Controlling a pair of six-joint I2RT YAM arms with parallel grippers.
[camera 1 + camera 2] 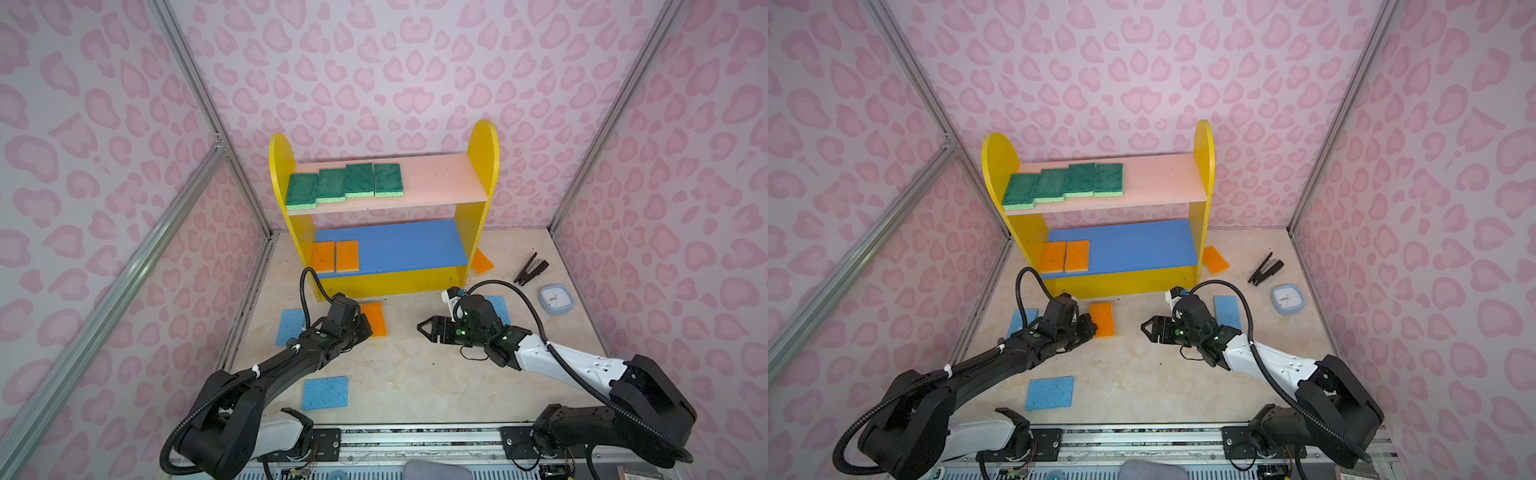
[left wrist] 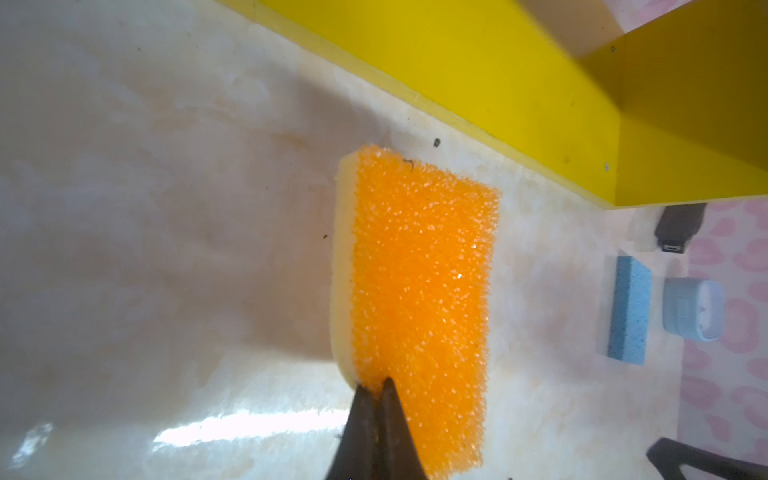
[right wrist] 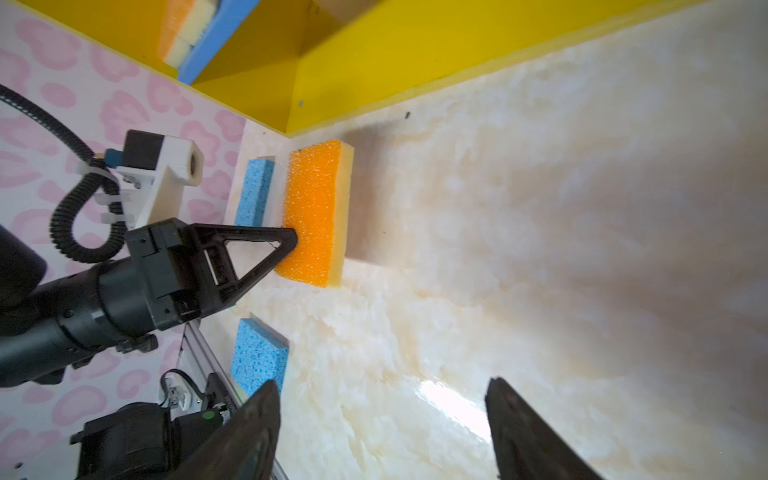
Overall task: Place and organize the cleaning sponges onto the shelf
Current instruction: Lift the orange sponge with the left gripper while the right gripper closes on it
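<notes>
The shelf [image 1: 482,174] stands at the back. Several green sponges [image 1: 345,183] lie in a row on its pink board, and two orange ones [image 1: 334,256] sit at the left of the blue board. In front of the shelf an orange sponge [image 1: 374,318] [image 2: 419,291] is held up off the floor. My left gripper [image 1: 365,326] [image 2: 376,384] is shut on its near edge. My right gripper [image 1: 422,328] [image 3: 382,382] hovers open and empty over bare floor, pointing left. Three blue sponges lie on the floor: front [image 1: 325,392], left [image 1: 289,326], right [image 1: 498,307].
Another orange sponge [image 1: 482,262] lies by the shelf's right panel. A black stapler [image 1: 530,270] and a light-blue clock [image 1: 556,299] sit at the right. Pink patterned walls close in three sides. A metal rail [image 1: 415,436] runs along the front.
</notes>
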